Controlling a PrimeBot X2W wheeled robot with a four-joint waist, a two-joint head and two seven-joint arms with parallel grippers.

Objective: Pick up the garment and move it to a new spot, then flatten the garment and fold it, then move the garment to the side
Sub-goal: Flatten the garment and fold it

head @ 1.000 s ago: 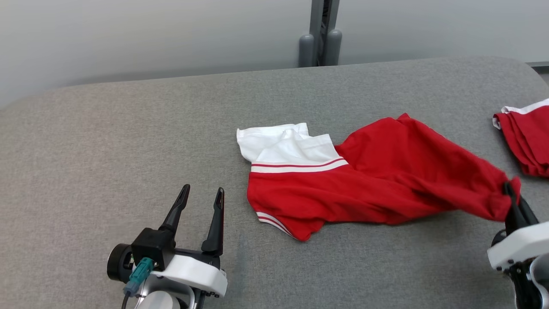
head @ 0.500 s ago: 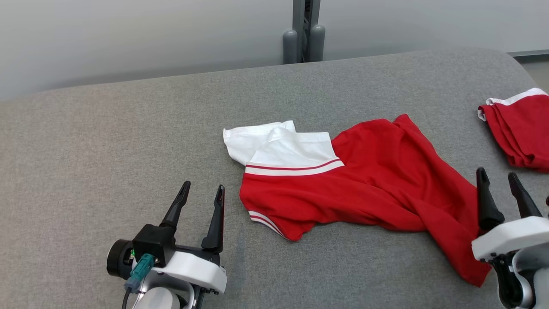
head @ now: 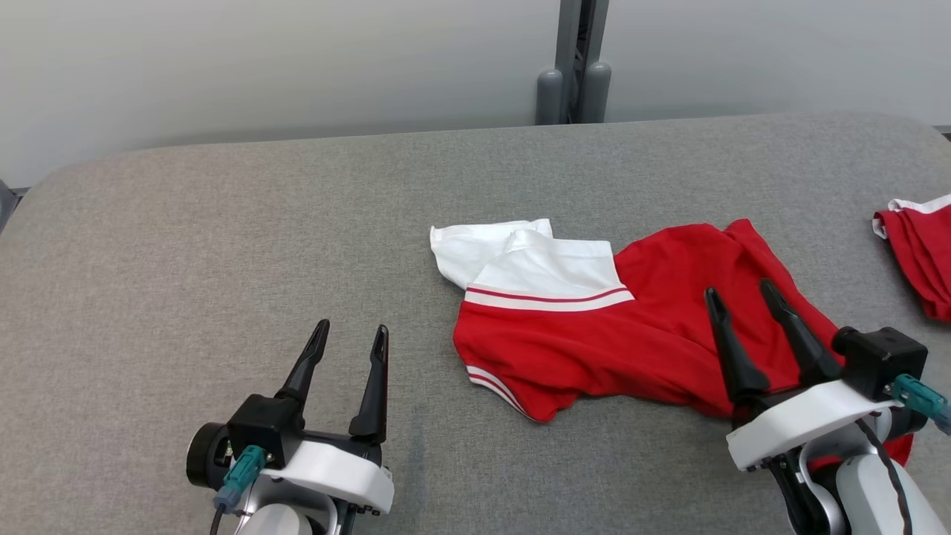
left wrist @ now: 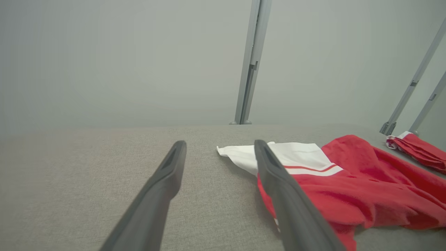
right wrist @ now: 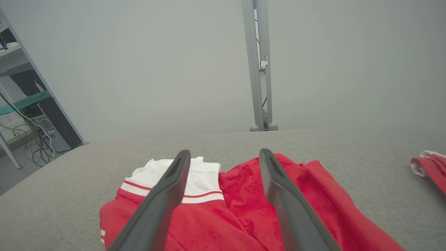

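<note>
centre right of head view: garment point(head: 594, 334) lies crumpled; right gripper point(head: 738, 290) wide above it, left gripper point(head: 351, 327) wide at lower left; flattening likely wants opposite edges pinched, pulled evenly apart.

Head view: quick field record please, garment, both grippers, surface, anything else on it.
garment: red and white garment, lying rumpled, not flattened or folded
surface: grey fabric table
left arm: left gripper open, empty, left of the garment, clear of it
right arm: right gripper open, empty, over the garment's right part
other: second red garment, on the table's right side
</note>
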